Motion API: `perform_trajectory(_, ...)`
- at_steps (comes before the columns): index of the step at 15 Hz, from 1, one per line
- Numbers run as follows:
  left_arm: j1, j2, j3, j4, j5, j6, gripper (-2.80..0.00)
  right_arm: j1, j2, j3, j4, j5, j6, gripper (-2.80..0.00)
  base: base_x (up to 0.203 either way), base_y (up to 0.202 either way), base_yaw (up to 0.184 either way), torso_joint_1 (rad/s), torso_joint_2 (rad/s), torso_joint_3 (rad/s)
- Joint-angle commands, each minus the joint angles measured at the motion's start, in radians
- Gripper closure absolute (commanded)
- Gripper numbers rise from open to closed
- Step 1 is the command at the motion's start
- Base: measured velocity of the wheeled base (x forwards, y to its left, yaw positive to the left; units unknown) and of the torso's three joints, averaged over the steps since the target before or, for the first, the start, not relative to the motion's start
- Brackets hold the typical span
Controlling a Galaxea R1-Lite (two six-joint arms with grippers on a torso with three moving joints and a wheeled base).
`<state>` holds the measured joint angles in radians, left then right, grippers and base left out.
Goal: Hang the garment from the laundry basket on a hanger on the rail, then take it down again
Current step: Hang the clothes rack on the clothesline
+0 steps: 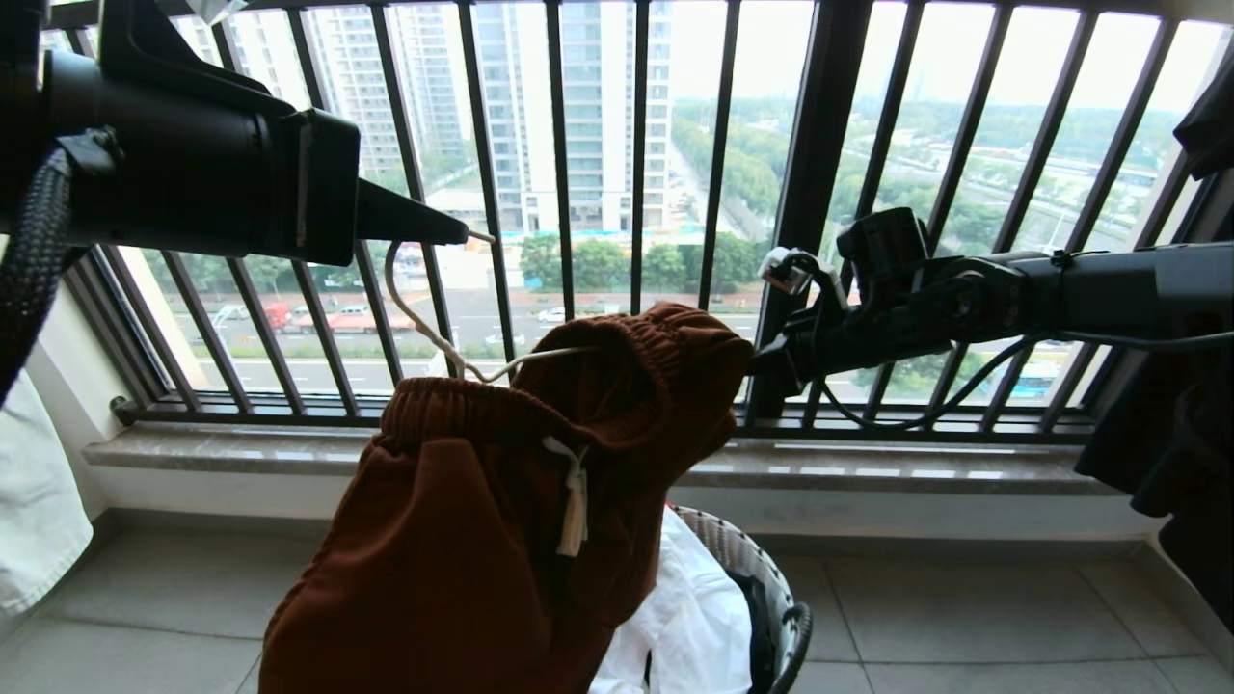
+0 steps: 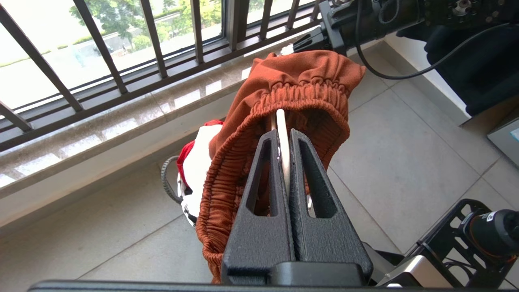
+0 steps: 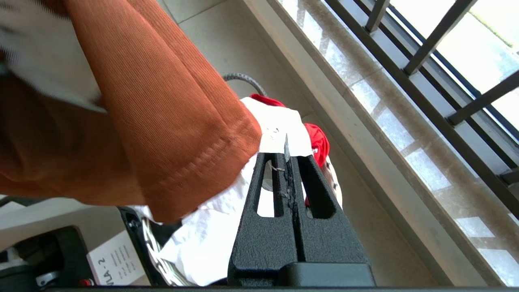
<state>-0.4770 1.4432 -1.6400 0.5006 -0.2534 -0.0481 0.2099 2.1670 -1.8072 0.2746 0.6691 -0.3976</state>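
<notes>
Your left gripper (image 2: 285,136) is clamped tight on the cream wire hanger (image 2: 281,134). Just past its tips, the rust-brown shorts (image 1: 501,501) hang from that hanger by the ribbed waistband. Your right gripper (image 3: 287,156) is closed with nothing between its fingers; it sits at the far side of the waistband. Below both, the laundry basket (image 1: 786,617) stands on the tiled floor (image 1: 964,617).

Balcony | rust-brown shorts (image 1: 501,520) draped on cream wire hanger (image 1: 434,333) | left gripper (image 1: 453,229) pinching hook | laundry basket (image 1: 771,588) below
</notes>
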Motion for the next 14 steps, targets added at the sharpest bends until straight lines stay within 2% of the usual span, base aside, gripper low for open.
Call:
perform_trajectory(1, 0.001, 0.02, -0.003, 0.003, -0.001, 0.022, 0.0, -0.052, -0.024, 0.046, 0.005, 0.051, -0.072, 0.0, 0.0, 0.0, 0.0, 0.0, 0.0, 0.0)
perform_trajectory(6, 0.0, 0.032, -0.001, 0.003, -0.001, 0.023, 0.0, -0.113, -0.066, 0.079, 0.113, 0.136, -0.24, 0.0, 0.0, 0.0, 0.0, 0.0, 0.0, 0.0)
perform_trajectory(8, 0.0, 0.032, -0.001, 0.003, -0.001, 0.024, 0.0, -0.113, -0.055, 0.081, 0.118, 0.157, -0.249, 0.0, 0.0, 0.0, 0.0, 0.0, 0.0, 0.0)
perform_trajectory(9, 0.0, 0.032, 0.0, 0.003, -0.001, 0.024, 0.0, -0.111, -0.055, 0.083, 0.118, 0.178, -0.248, -2.8, 0.0, 0.0, 0.0, 0.0, 0.0, 0.0)
perform_trajectory(14, 0.0, 0.032, 0.002, -0.001, -0.001, 0.024, 0.0, -0.06, -0.018, 0.112, 0.073, 0.196, -0.248, -2.8, 0.0, 0.0, 0.0, 0.0, 0.0, 0.0)
